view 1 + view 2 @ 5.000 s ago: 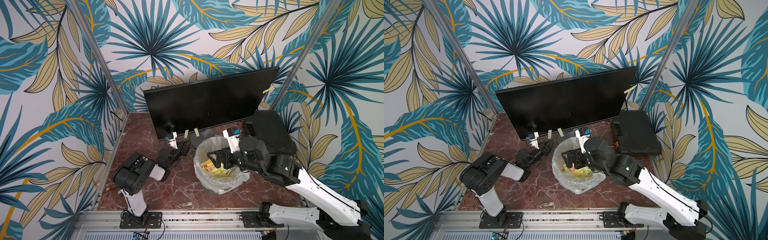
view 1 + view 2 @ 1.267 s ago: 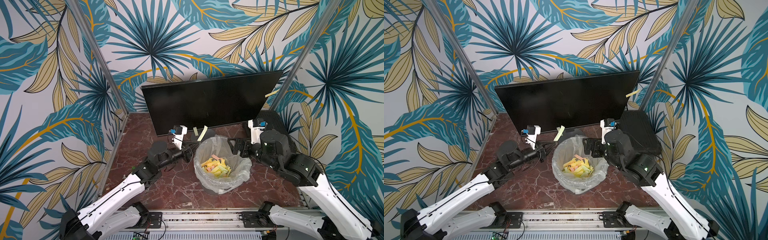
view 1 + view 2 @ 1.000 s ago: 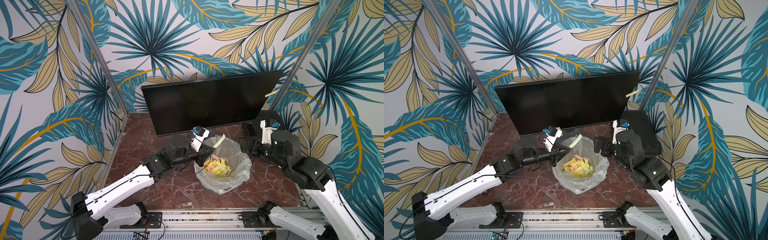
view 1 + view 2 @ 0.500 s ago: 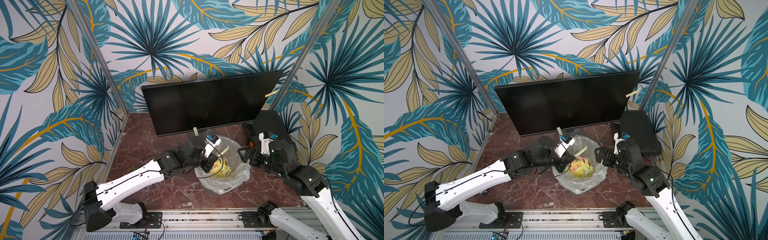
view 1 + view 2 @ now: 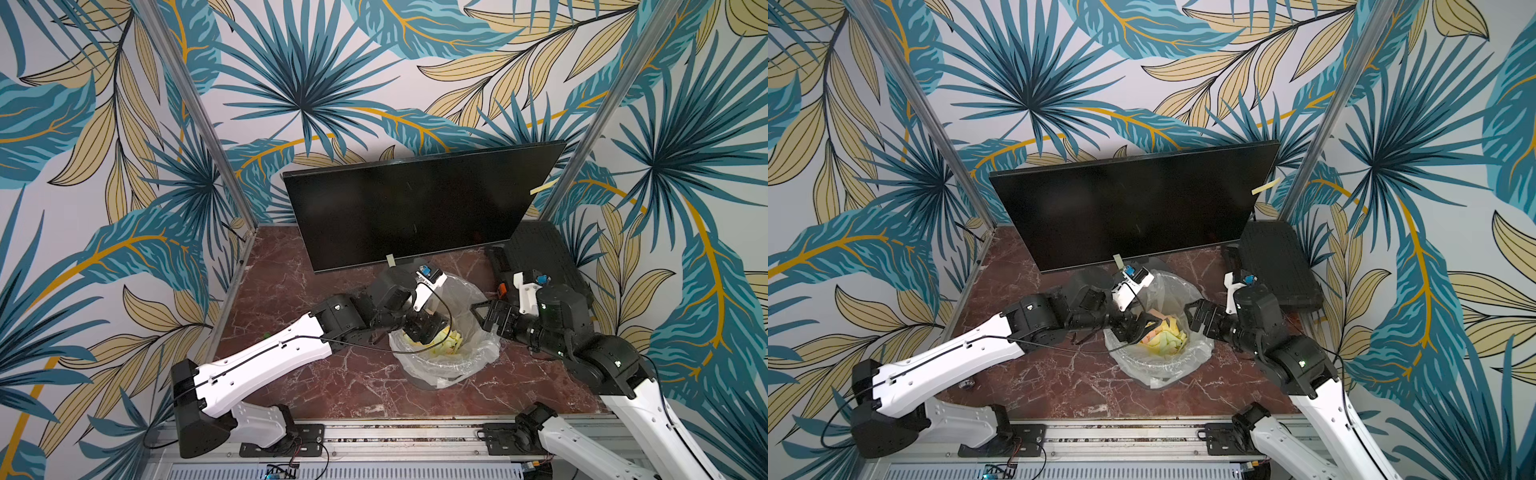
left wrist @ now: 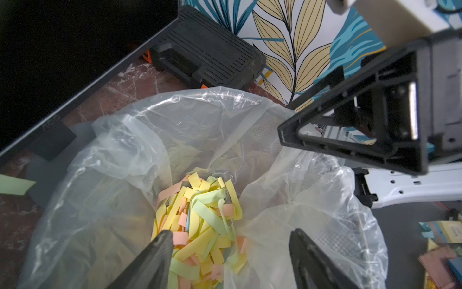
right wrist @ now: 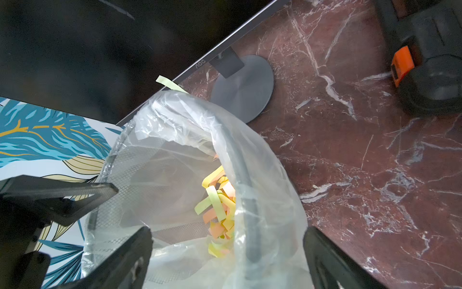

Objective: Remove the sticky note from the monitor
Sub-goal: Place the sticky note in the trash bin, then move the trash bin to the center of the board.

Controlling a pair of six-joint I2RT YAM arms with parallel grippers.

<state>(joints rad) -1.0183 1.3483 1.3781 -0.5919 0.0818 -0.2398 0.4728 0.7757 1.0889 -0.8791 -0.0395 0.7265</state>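
The left gripper [image 6: 231,234] hangs over the bin [image 5: 482,353], jaws wide apart and nothing between them; paper strips [image 6: 200,215] lie inside. The right gripper [image 7: 228,232] is beside the bin's rim, also spread and empty. The monitor [image 5: 415,208] stands at the back of the table [image 5: 291,282]; one sticky note [image 5: 390,260] hangs on its lower edge, a second note [image 5: 541,189] on its right edge.

White arms [image 5: 266,365] have black joints [image 5: 338,318], thin black cable [image 5: 450,320], black left claw [image 6: 231,251].

A mesh waste bin [image 5: 484,351] lined with clear plastic stands on the red marble tabletop [image 5: 340,376], holding yellow, green and orange paper strips [image 6: 200,220]. A black ribbed case [image 5: 540,253] lies near the leaf-patterned wall [image 5: 299,95].
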